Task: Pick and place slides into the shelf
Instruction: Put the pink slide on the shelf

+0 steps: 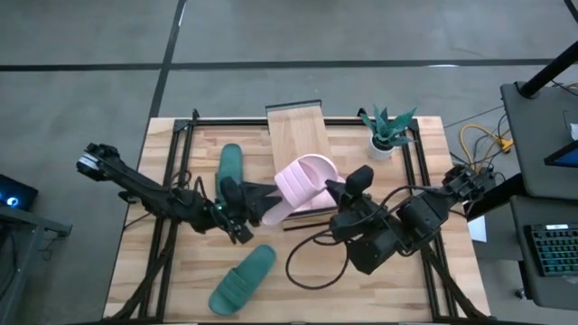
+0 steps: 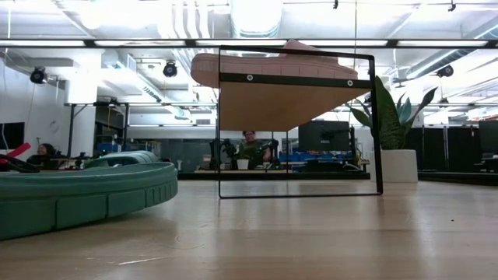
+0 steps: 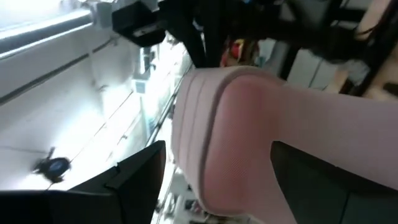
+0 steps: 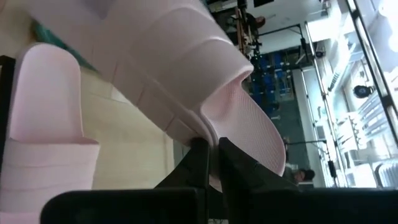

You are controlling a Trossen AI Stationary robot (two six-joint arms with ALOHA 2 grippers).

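Note:
The shelf stands at the table's far middle and also shows in the low view. One pale pink slide lies tilted over the shelf's near end, with my right gripper shut on it. A second pink slide sits lower, just left of it, with my left gripper part open around it. One teal slide lies flat left of the shelf. Another teal slide lies near the table's near edge. My left gripper has the second pink slide between its two fingers, coming at it level from the table's left. It does not hold the slide yet. My right gripper pinches the thin side rim of the first slide's sole between its two fingertips, coming from the table's right. The slide is tilted, over the shelf's near end.
A potted plant stands at the far right beside the shelf. A black cable loops on the table below my right arm. A black metal frame runs along the table's left and right sides. People sit in the room behind.

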